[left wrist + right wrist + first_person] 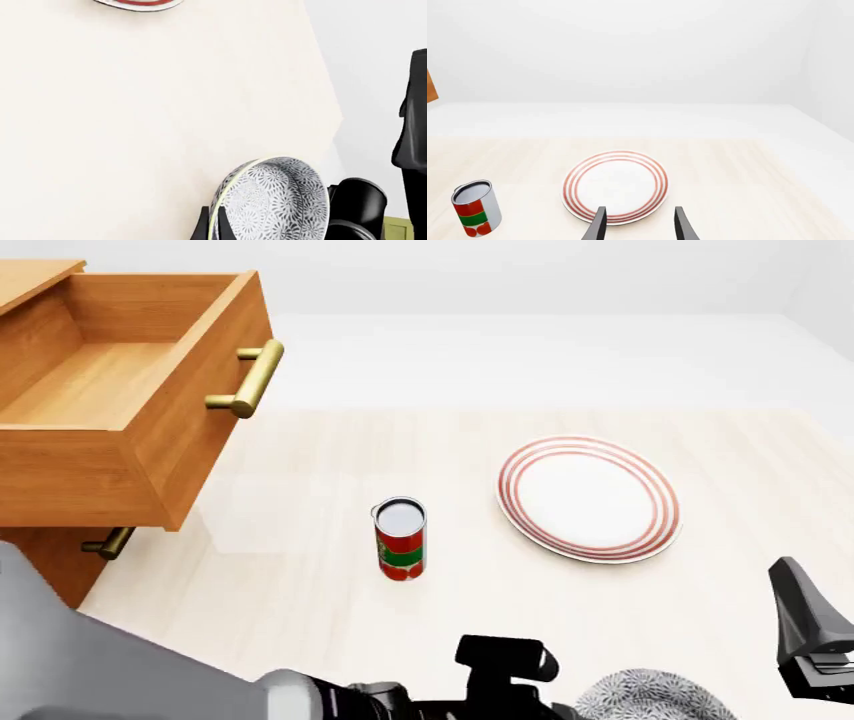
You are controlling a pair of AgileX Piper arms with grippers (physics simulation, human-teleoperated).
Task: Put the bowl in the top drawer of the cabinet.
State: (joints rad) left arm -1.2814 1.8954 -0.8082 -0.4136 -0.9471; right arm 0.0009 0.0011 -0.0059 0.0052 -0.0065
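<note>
A: Light-brown wood at far left: the cabinet (pixel 54 550), with the top drawer (pixel 127 390) pulled fully open, brass handle (pixel 250 378) facing the table. How should the carry be done?

B: The bowl (pixel 277 200) is best lifted clear of the table, kept level, and swung left past the can (pixel 400 539) so it is not clipped. It should be brought over the drawer's front wall before any lowering.

A: Bowl relative to the left gripper (pixel 212 227)?

B: Its rim is pinched between the dark fingers in the left wrist view, so it is judged held, tilted on edge. In the front view the bowl (pixel 654 698) is seen at the near table edge, well apart from the drawer.

A: Right side?

B: The plate (pixel 589 498) is left untouched. The right gripper (pixel 638 225) is seen with jaws parted, nothing between them, near the plate's near rim.
</note>
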